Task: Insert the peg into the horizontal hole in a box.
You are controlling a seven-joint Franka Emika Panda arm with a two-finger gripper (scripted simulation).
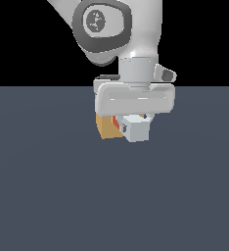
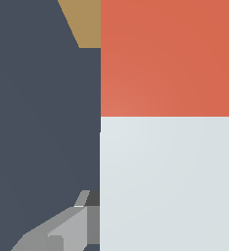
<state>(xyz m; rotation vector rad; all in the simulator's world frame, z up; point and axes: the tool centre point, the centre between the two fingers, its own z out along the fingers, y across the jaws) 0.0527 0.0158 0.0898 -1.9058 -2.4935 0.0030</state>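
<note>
Tool [image 1: 135, 128] closed on peg [image 1: 136, 130], just beside box [image 1: 106, 128].

the exterior view looks level and a little downward across the dark floor [image 1: 48, 196], facing the arm head-on from some way off. the wrist view sits very near the peg [image 2: 170, 122], which fills about the right half of its frame. both views share the peg [image 1: 134, 128] and the box [image 1: 106, 128].

White arm [image 1: 136, 29] with a dark grey ringed joint cap [image 1: 101, 22]; the gripper [image 1: 135, 125] is a pale, rounded-edged bar (one grey finger [image 2: 62, 230] shows at the wrist).
</note>
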